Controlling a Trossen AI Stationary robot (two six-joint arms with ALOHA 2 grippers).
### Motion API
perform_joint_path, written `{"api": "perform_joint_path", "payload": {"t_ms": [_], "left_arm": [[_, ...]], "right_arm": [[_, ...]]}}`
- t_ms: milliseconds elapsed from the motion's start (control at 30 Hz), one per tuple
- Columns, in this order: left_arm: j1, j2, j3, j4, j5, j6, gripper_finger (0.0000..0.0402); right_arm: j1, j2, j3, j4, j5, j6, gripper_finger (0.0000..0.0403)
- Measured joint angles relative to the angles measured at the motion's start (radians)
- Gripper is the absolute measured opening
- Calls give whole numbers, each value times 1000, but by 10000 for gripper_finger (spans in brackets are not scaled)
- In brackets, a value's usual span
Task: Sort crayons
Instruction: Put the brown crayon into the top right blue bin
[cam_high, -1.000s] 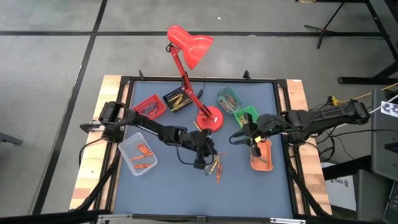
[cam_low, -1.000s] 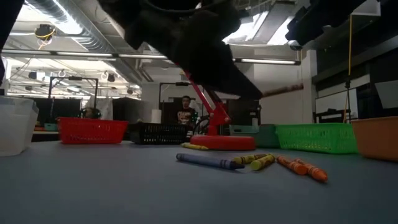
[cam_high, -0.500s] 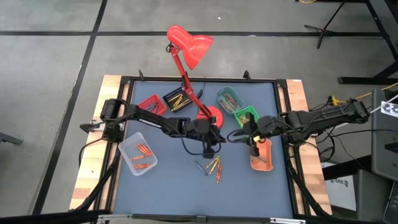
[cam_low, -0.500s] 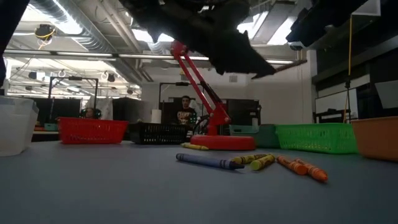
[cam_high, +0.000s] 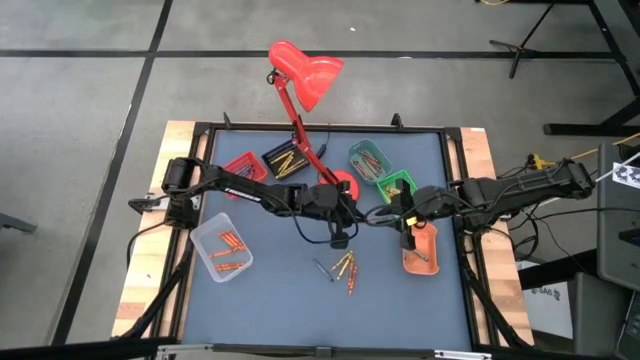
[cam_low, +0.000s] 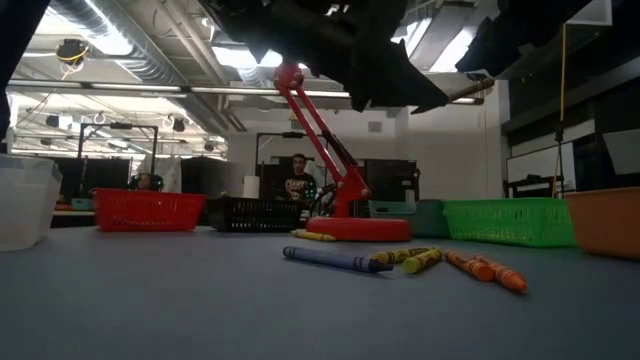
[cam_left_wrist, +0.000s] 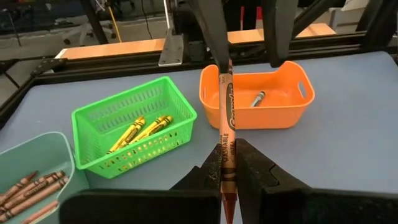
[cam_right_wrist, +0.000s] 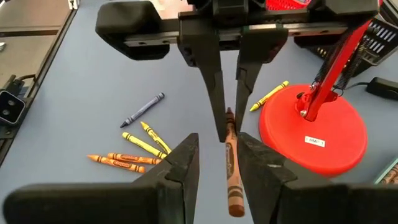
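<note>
Above the blue table (cam_high: 260, 300) we see a brown crayon (cam_left_wrist: 225, 134) clamped in the left gripper (cam_high: 345, 213), its far end between the right gripper (cam_right_wrist: 222, 163)'s parted fingers (loose crayons (cam_high: 343, 268) lie below)

Paper-wrapped crayon (cam_left_wrist: 224, 124), glossy plastic orange tray (cam_left_wrist: 292, 115), matt table (cam_high: 280, 290).

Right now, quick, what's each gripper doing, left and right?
Left gripper: closed, holding a crayon.
Right gripper: open, its fingers on either side of that same crayon, not gripping it yet.
</note>
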Motion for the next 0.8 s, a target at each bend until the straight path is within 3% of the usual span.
{"api": "perform_joint_path", "payload": {"t_ms": [667, 800], "left_arm": [[0, 0, 0, 58, 0, 0, 8], [0, 0, 0, 58, 0, 0, 8]], "right_arm": [[0, 0, 0, -75, 33, 2, 105], [0, 0, 0, -79, 26, 2, 86]]}}
